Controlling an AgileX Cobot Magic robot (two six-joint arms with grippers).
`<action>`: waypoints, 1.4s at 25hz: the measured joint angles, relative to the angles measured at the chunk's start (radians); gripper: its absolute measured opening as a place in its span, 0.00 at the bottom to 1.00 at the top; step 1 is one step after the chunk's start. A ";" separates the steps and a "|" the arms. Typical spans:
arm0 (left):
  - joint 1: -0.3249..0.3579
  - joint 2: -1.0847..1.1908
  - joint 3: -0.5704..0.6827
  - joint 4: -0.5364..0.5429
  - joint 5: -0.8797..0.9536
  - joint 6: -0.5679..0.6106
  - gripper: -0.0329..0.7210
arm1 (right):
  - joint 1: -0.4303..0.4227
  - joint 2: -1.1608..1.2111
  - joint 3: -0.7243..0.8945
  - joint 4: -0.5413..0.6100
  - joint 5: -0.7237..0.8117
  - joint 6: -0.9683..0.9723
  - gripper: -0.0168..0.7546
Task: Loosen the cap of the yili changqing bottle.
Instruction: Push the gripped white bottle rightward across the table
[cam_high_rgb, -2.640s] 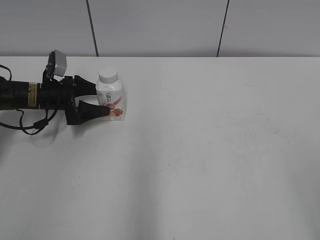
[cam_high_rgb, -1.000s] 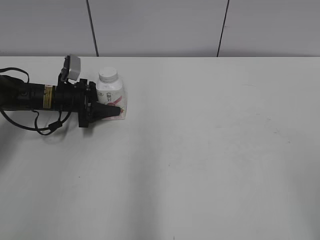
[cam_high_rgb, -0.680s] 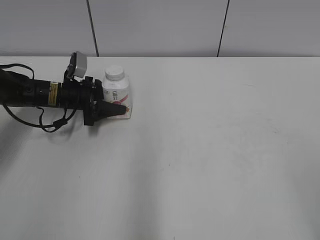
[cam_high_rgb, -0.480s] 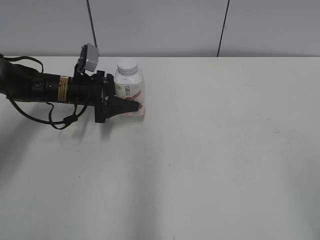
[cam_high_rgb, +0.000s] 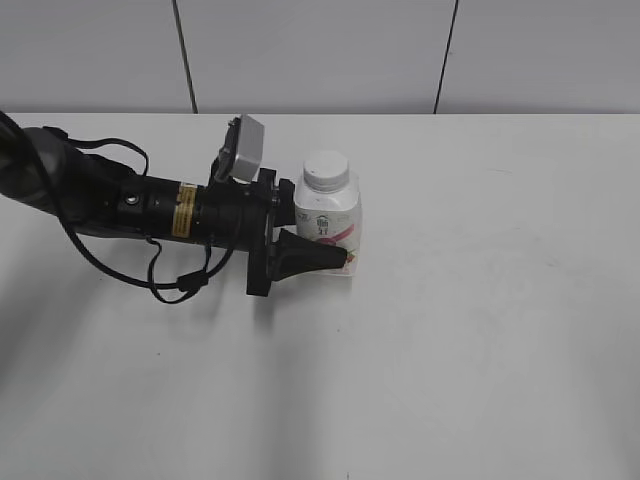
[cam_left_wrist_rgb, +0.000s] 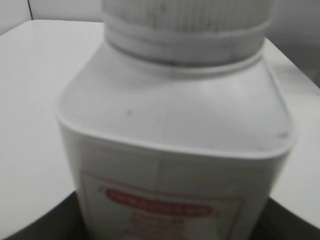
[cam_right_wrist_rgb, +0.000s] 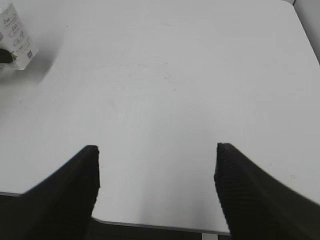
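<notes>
The yili changqing bottle (cam_high_rgb: 332, 222) is a squat white bottle with a pink-red label, upright left of the table's middle. Its ribbed white cap (cam_high_rgb: 327, 170) sits on the neck. My left gripper (cam_high_rgb: 326, 246) reaches in from the left and is shut on the bottle's lower body; the near finger (cam_high_rgb: 308, 256) lies across the label and the far finger is hidden behind the bottle. The left wrist view is filled by the bottle (cam_left_wrist_rgb: 175, 150), with the cap (cam_left_wrist_rgb: 185, 15) at the top edge. My right gripper (cam_right_wrist_rgb: 156, 165) is open and empty over the table's near edge, far from the bottle (cam_right_wrist_rgb: 17, 37).
The white table (cam_high_rgb: 480, 300) stretches right and forward of the bottle. A grey panelled wall (cam_high_rgb: 320, 50) stands behind it. The left arm's black body and cables (cam_high_rgb: 130, 215) lie low over the table's left side. The table's front edge (cam_right_wrist_rgb: 150, 222) shows under the right gripper.
The left arm has travelled right and towards the camera with the bottle gripped, taking it from the back left towards the middle. The bottle stays upright with its cap on.
</notes>
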 joint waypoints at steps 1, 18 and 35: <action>-0.009 0.000 0.002 -0.009 0.001 0.008 0.59 | 0.000 0.000 0.000 0.000 0.000 0.000 0.76; -0.045 0.098 0.007 -0.083 0.069 0.077 0.59 | 0.000 0.000 0.000 0.000 0.000 0.000 0.76; -0.045 0.112 0.007 -0.099 0.055 0.079 0.59 | 0.000 0.000 0.000 0.000 0.000 0.000 0.76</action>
